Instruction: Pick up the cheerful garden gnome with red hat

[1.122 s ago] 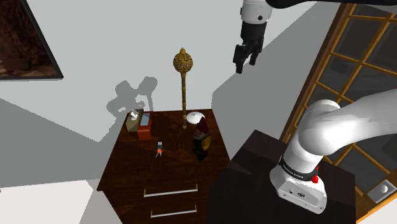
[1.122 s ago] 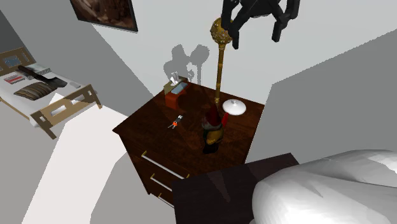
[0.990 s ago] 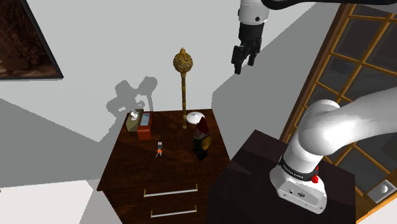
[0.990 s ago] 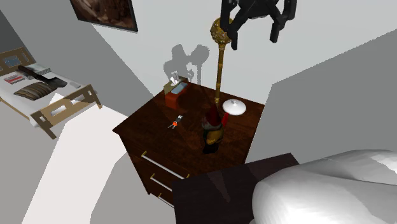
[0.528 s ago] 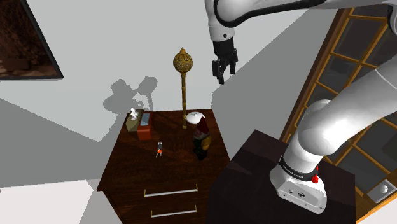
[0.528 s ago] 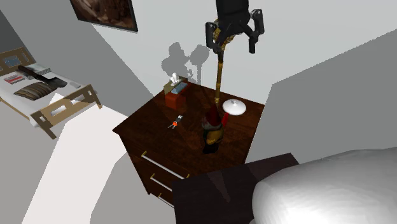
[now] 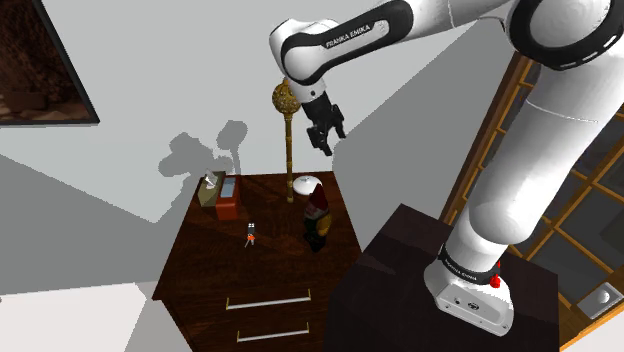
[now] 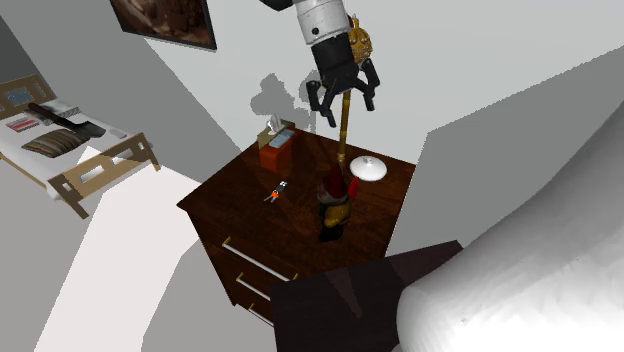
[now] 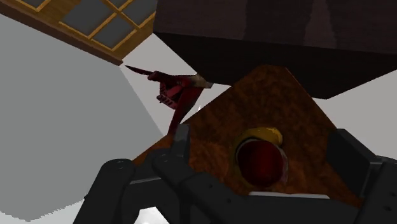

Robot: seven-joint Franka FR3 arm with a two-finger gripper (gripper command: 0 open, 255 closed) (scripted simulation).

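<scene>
Black "FRANKA EMIKA" on arm (image 7: 350, 40) above gnome (image 7: 318, 218)

Atop the dark dresser (image 7: 215, 265) we count six things — one red-hatted gnome (image 7: 317, 217), one orange box, one tan tissue box, one gold-topped pole (image 7: 289, 130), one white disc (image 7: 306, 185) at its foot and one small red-and-black trinket (image 7: 250, 236). The dresser front carries at least three handles (image 7: 268, 301). Around it we count one framed picture (image 7: 35, 70), one bed (image 8: 115, 138), one white arm (image 7: 540, 130) — and one gripper (image 8: 346, 110) with two fingers (image 8: 322, 108).
</scene>
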